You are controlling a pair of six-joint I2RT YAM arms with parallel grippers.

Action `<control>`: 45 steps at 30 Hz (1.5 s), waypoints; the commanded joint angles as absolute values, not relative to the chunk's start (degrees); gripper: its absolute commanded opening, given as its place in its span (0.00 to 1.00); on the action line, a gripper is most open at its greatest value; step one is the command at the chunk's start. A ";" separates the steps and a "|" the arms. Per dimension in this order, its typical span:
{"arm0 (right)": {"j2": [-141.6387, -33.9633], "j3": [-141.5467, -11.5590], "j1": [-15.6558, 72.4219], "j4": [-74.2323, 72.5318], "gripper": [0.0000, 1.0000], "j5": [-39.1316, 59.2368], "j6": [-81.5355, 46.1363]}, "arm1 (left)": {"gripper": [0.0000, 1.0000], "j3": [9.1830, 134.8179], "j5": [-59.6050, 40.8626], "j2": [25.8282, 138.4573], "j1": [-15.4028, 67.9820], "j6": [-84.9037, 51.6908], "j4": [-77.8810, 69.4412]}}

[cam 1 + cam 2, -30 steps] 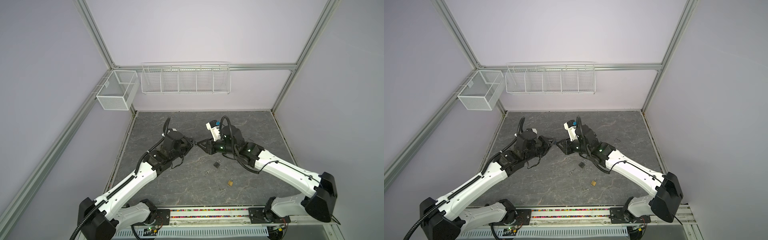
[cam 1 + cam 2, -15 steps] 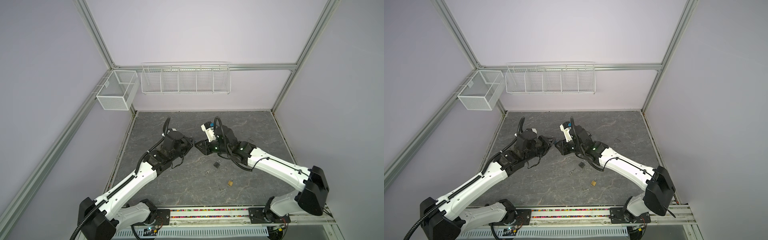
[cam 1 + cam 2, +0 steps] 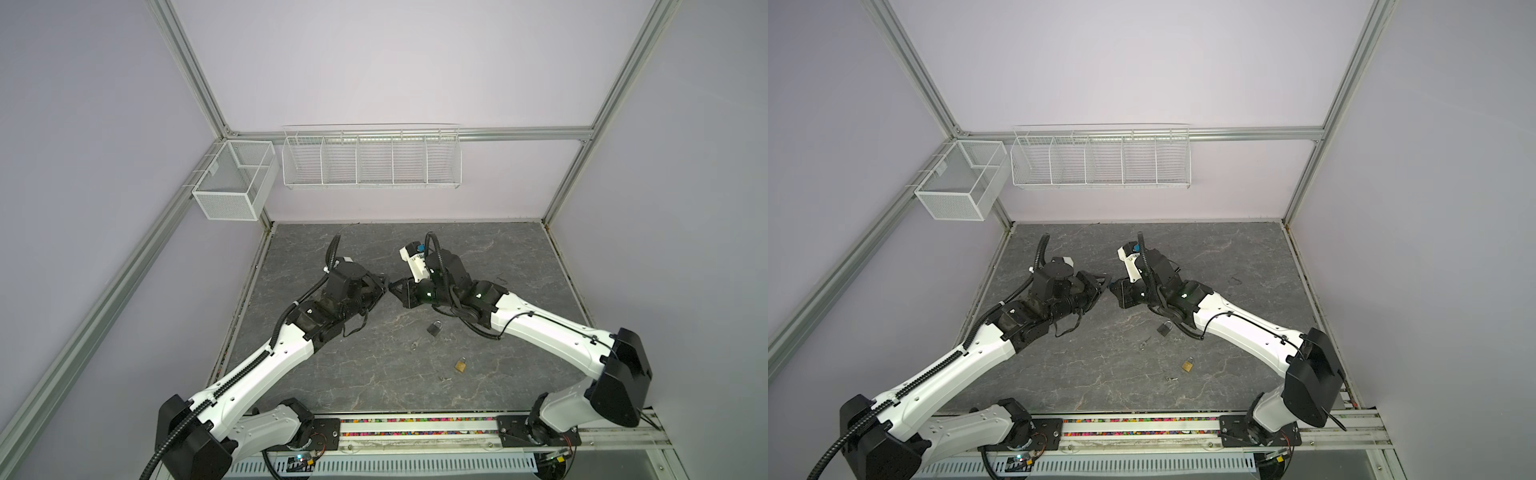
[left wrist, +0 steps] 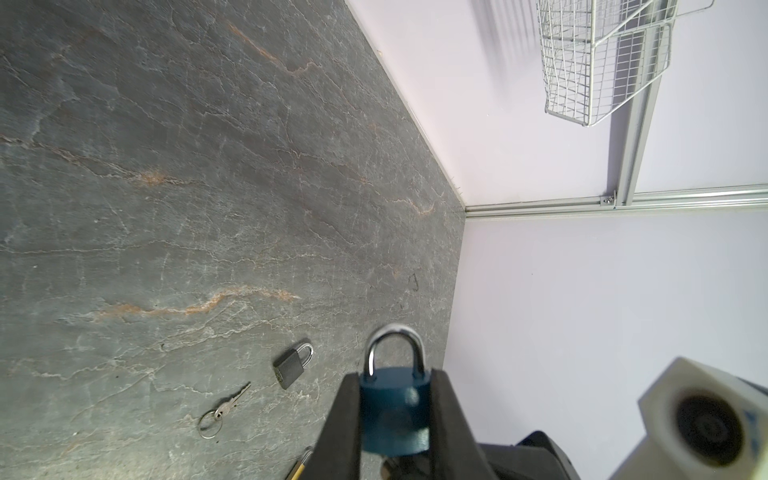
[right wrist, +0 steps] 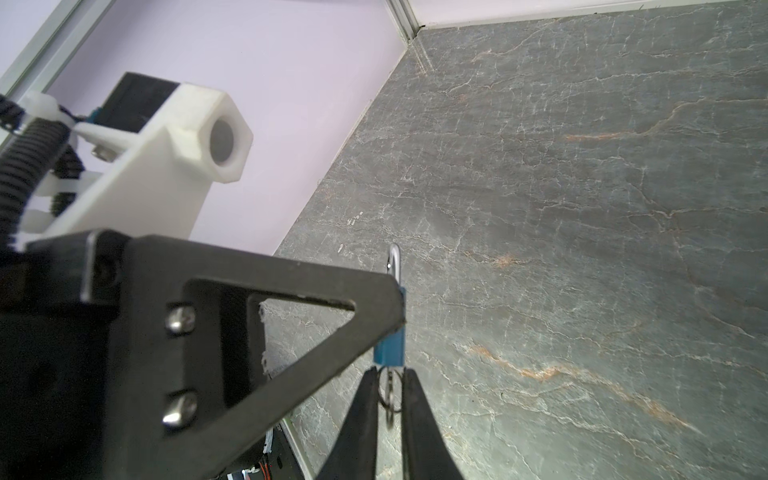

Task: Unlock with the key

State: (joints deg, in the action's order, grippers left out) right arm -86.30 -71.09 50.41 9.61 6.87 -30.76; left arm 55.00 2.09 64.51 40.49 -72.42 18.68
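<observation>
We've got the blue padlock up off the desk, pinched by its two narrow sides in the left end effector. The shackle sticks out past the fingertips and looks seated, i.e. not yet unlocked. In both top views that spot is just left of frame centre, where the two arms meet nose to nose. The right end effector sits at the lock's keyway end, fingers narrow on either side of the key ring. The key itself is mostly hidden, so we can't tell if they really bite it or only bracket it.

Handling, as we judge it: the lock is small, all metal, rigid, dense for its size, nothing fragile. The painted body looks smooth, so it may swivel in the grip once torque comes thru the key. Best hold is the one we have: on the body, w/ shackle & keyway left free. The key should be thin, stiff, light. Take it by the flat head, not the ring, which hangs loose & passes no torque.

The desk is dark, slate-look, flat, matte. Lower centre-right in a top view lie a grey padlock, a spare key & a brass padlock, all apart from each other. Room: lilac walls, alu frame, wire rack on the back wall at upper centre, mesh bin at upper left.
</observation>
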 commanded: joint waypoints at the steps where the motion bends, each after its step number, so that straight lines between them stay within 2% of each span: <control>1: -87.44 -72.56 50.86 10.34 0.13 6.50 -30.06 | 0.00 55.99 1.84 64.07 40.25 -73.02 17.15; 7: -87.28 -72.60 50.81 10.37 0.07 6.02 -30.45 | 0.00 56.08 1.84 63.82 40.25 -73.12 17.27; 30: -82.23 -66.11 48.36 -6.77 0.07 18.48 -50.52 | 0.00 48.91 -6.21 58.21 40.17 -74.49 8.30; 45: -78.16 -58.65 47.45 -19.23 0.07 19.00 -62.31 | 0.00 46.61 -7.23 56.03 39.31 -75.54 2.20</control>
State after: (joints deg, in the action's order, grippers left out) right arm -79.99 -59.51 47.51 -12.03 17.69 -57.60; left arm 47.33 -3.68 56.73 39.24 -74.41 5.61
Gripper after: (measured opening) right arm 0.071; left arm 0.210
